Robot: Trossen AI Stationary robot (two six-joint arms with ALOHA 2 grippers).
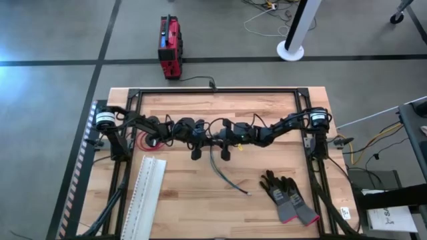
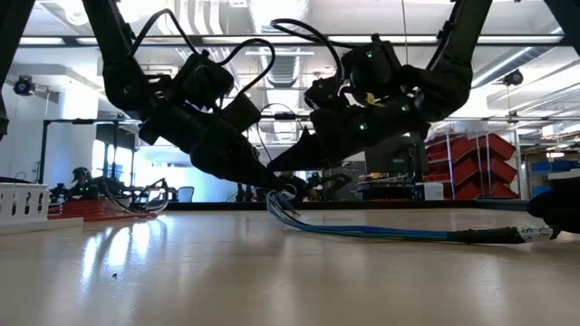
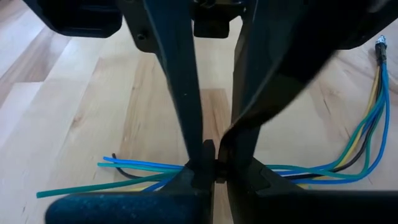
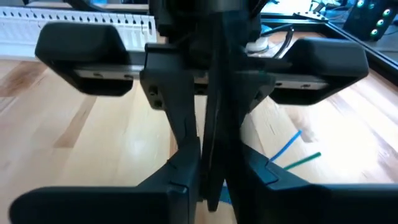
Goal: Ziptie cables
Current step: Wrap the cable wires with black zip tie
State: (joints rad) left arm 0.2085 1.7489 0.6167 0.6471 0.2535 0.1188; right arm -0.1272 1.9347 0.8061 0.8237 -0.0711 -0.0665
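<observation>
A bundle of thin blue, green, yellow and black cables (image 1: 227, 175) lies on the wooden table and runs from its middle toward the near right (image 2: 381, 231). A small coil of red wire (image 1: 143, 141) lies at the left, under my left arm. Both grippers meet tip to tip over the bundle near its far end. My left gripper (image 1: 207, 138) comes from the left and my right gripper (image 1: 217, 138) from the right. Each is shut on the bundle (image 3: 143, 167). The loose blue and green ends (image 4: 292, 152) stick out beyond the fingers. My left gripper pinches the cables (image 3: 177, 168) between its two fingers, a short way from their loose ends. It slants down from the table's left and its fingers lie across the bundle. The bundle is raised a little at the fingers (image 2: 272, 186), and the rest lies on the table. My right gripper pinches the same bundle right beside the left fingertips, slanting down from the table's right (image 2: 299, 181) with its fingers across the cables. My own fingers (image 4: 249, 171) and the left gripper hide the exact place of contact.
A pair of black and grey gloves (image 1: 287, 197) lies at the near right, close to the cables' far tip. A long white slotted strip (image 1: 148, 193) lies at the near left. A red box (image 1: 170, 47) stands on the floor beyond the table's far edge.
</observation>
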